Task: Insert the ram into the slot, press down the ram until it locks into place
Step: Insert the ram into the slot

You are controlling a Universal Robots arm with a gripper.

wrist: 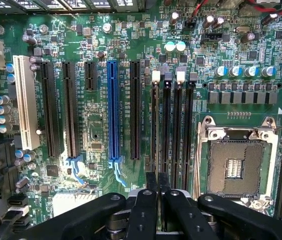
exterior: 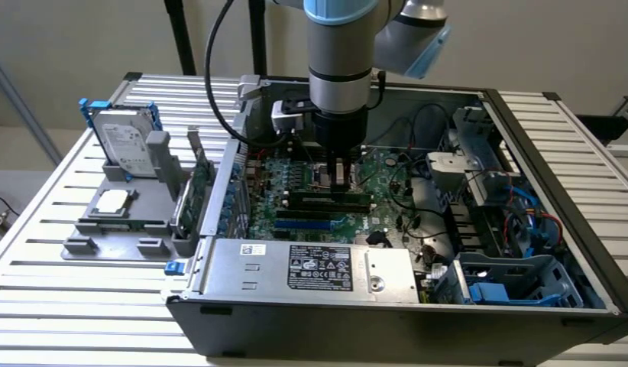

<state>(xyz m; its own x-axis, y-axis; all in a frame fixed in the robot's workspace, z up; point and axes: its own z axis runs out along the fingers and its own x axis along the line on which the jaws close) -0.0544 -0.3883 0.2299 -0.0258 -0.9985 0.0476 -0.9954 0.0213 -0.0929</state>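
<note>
Down inside the open computer case, low over the green motherboard: gripper, fingertips pressed together side by side. Directly beneath, in the exterior view, a ram stick with a row of dark chips, apparently standing on edge in one of the black memory slots, though hard to confirm from above. Four such slots in parallel, with white and black end clips. On one side of them a square metal processor socket; on the other a black expansion slot, then a blue slot, further off a white slot.

Close by: black cables looping just beside the slots, towards the exterior view's right; a blue plastic drive cage; the power supply in front. Black-and-white label on the power supply, print too small to read; likewise the white lettering between the slots.

Outside the case, on the slatted table: a grey fixture bearing a processor chip, and a hard drive in a blue frame.
</note>
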